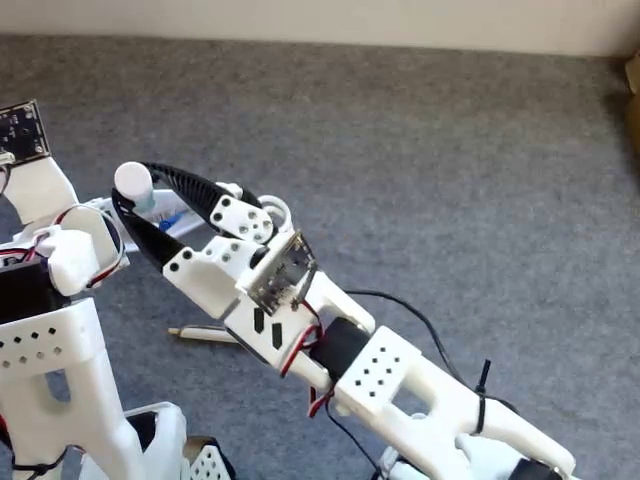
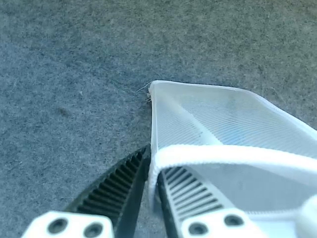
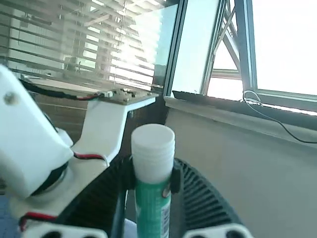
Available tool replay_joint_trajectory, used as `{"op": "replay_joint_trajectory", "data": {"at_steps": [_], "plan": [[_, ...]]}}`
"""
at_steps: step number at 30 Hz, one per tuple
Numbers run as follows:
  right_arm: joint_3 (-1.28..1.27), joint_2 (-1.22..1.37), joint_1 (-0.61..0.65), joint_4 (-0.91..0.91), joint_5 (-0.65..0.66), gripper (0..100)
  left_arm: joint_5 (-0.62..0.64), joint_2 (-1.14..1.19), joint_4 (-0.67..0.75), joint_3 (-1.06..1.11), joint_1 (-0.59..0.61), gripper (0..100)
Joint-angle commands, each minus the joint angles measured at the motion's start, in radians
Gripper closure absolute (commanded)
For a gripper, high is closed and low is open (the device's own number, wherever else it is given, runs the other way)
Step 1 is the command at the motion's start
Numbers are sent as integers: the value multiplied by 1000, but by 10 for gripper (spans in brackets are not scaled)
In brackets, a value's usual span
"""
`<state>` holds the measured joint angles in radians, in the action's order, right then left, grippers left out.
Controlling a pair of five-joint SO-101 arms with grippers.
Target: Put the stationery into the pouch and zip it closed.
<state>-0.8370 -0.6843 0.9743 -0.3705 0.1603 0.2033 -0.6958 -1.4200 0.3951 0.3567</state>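
The right gripper (image 1: 140, 205) pinches a green glue stick with a white cap (image 1: 133, 183) at nine o'clock in the high view. The stick's long axis is near upright, cap uppermost. The left gripper (image 2: 152, 168) is clamped on the rim of a translucent white mesh pouch (image 2: 223, 124) on grey carpet (image 1: 450, 150). A thin beige pencil-like stick (image 1: 205, 335) lies at eight o'clock, its axis running nine-to-three.

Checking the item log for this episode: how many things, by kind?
Glue stick: 1
Mesh pouch: 1
Thin pencil-like stick: 1
Blue item in the pouch: 1
Total: 4
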Motion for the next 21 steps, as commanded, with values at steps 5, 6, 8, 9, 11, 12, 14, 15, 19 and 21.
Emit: {"op": "replay_joint_trajectory", "data": {"at_steps": [5,6,8,9,11,12,14,15,19,21], "plan": [[21,-59,16,91,-137,995,-5,2,2,7,-25,995],[21,-42,16,93,-147,995,-5,1,2,7,-25,995],[21,-8,15,93,-152,995,-5,-1,2,7,-25,995],[21,10,13,93,-152,995,-5,-1,2,7,-25,995],[22,44,2,93,-152,995,-5,-1,0,7,-25,995],[24,61,2,93,-152,995,-5,-2,-2,7,-25,995],[31,93,1,76,-152,995,-5,-2,-2,7,-25,995],[36,113,-1,56,-152,995,-5,-2,-2,7,-25,995],[39,193,-1,-28,-152,995,-5,-2,-3,7,-25,995],[39,231,-1,-74,-152,995,-5,-2,-5,7,-25,995]]}}
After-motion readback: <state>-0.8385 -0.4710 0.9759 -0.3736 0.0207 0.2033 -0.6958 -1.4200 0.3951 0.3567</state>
